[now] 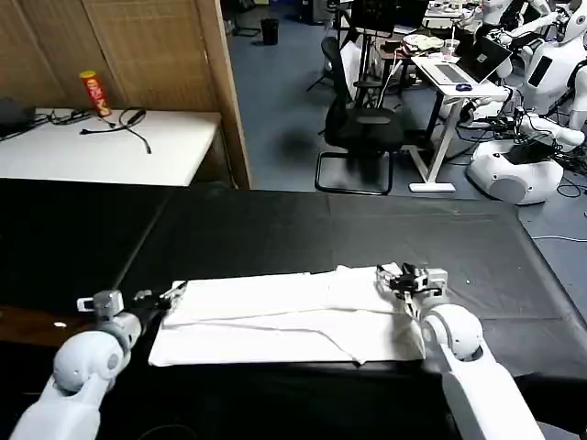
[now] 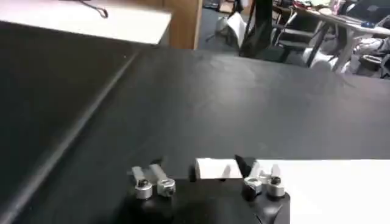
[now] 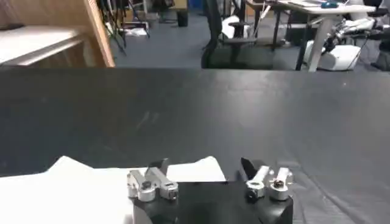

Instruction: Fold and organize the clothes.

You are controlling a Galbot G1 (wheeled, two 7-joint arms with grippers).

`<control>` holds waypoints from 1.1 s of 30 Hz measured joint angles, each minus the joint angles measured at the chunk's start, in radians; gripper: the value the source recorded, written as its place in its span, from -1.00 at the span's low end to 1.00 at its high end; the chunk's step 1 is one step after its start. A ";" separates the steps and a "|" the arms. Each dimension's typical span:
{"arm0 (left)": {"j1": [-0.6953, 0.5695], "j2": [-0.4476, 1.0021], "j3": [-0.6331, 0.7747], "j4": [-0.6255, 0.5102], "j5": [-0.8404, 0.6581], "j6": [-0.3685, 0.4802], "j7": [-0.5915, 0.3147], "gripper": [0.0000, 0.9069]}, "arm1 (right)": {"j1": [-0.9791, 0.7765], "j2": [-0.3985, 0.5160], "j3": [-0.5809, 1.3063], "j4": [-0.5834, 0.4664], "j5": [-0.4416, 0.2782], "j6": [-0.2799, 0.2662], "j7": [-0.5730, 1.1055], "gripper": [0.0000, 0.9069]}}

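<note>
One white T-shirt [image 1: 284, 316] lies folded into a long strip on the black bench [image 1: 303, 229]. Two grippers sit at its ends: the left gripper [image 1: 174, 293] at the left end and the right gripper [image 1: 396, 278] at the far right corner, both with fingers open.

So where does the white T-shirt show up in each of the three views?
Head view: T-shirt lies folded into a long band, low centre, between both grippers.
Left wrist view: its end sits at the lower right, by the left gripper.
Right wrist view: lower left, by the right gripper.
Shared landmark: black tablecloth.
</note>
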 joint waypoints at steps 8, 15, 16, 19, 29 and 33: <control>-0.005 -0.014 0.007 0.015 0.036 -0.006 0.041 -1.00 | -0.023 0.008 0.009 0.008 -0.037 0.018 0.001 -0.87; -0.053 0.002 0.046 0.067 0.219 -0.107 0.081 -1.00 | -0.067 0.062 0.042 0.048 -0.137 0.051 0.040 -0.96; -0.064 0.006 0.053 0.074 0.228 -0.112 0.082 -1.00 | -0.075 0.073 0.048 0.053 -0.142 0.053 0.041 -0.96; -0.093 0.017 0.065 0.095 0.235 -0.114 0.085 -1.00 | -0.089 0.094 0.054 0.061 -0.142 0.057 0.018 -0.53; -0.089 0.039 0.042 0.087 0.237 -0.143 0.077 0.94 | -0.114 0.049 0.085 0.128 -0.088 0.092 -0.068 0.94; -0.077 0.046 0.027 0.073 0.233 -0.144 0.076 0.94 | -0.141 0.026 0.100 0.187 -0.074 0.092 -0.070 0.94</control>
